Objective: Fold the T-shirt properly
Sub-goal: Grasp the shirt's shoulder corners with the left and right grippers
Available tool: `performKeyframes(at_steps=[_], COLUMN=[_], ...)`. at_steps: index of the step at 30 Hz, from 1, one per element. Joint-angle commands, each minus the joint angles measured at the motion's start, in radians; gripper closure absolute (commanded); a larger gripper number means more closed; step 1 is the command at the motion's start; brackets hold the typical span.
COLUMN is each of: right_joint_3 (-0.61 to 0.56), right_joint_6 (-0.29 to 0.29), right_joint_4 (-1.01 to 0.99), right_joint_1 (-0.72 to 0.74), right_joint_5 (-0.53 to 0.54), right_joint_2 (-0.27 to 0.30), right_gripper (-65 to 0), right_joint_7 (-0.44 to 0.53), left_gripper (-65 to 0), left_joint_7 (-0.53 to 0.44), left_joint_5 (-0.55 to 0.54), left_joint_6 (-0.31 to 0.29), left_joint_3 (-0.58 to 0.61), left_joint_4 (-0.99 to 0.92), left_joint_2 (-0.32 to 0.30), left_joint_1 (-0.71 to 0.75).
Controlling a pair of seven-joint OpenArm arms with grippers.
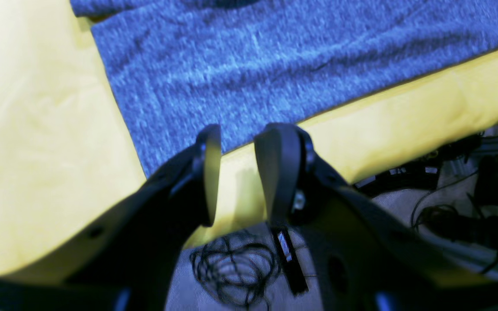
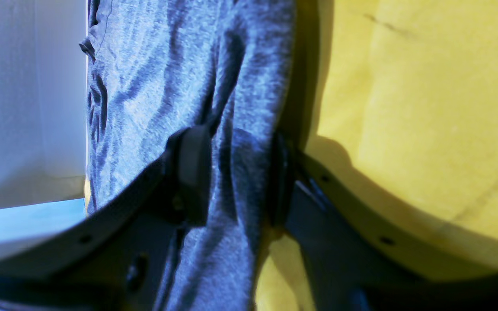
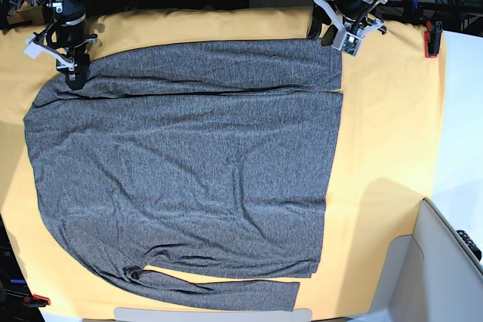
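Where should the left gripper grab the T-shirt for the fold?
The T-shirt corner just ahead of the left gripper, coming from above: that edge lies flat on the yellow cloth, free of folds. The gripper is open with nothing between its fingers.

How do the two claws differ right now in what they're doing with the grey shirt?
The right gripper has a fold of the T-shirt between its fingers; the left gripper has nothing between its fingers and stands open.
The right gripper sits at the shirt's shoulder end; the left gripper is at the far end of the upper sleeve, at the edge of the yellow cloth.
Both are black two-fingered claws along the same long side of the shirt.
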Motion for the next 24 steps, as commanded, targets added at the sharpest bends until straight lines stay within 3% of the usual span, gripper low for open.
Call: performKeyframes(at_steps=[1, 4, 9, 12, 17, 24], right_joint_3=[-0.01, -0.011, -0.014, -0.017, -0.022, -0.022], right_joint_6=[-0.029, -0.029, -0.029, -0.029, -0.029, -0.029], right_joint_4=[0.0, 0.0, -0.024, -0.041, -0.039, -0.036], right_joint_1=[-0.008, -0.01, -0.005, 0.007, 0.007, 0.012], right_joint_5=[-0.011, -0.048, -0.064, -0.102, -0.159, -0.199], right_joint_2=[0.003, 0.003, 0.0, -0.004, -0.006, -0.004], right_gripper=[-13.7, 0.0, 0.0, 0.0, 0.0, 0.0], right_joint_7=[-0.047, -0.048, -0.137, -0.149, -0.149, -0.149], left_gripper=[-18.2, -18.2, -18.2, -20.2, -24.5, -24.5], left_joint_7=[-0.006, 0.056, 0.217, 0.346, 0.418, 0.433], left_joint_5=[-0.036, -0.215, -0.587, -0.745, -0.837, -0.886], left_joint_6=[-0.002, -0.002, -0.002, -0.002, -0.002, -0.002], left_joint_3=[-0.011, -0.107, -0.36, -0.482, -0.532, -0.468], left_joint_4=[0.019, 0.019, 0.012, -0.028, -0.211, -0.392], left_joint_2=[-0.006, -0.006, -0.01, -0.009, -0.01, -0.009], left_joint_1=[-0.018, -0.046, -0.127, -0.184, -0.206, -0.207])
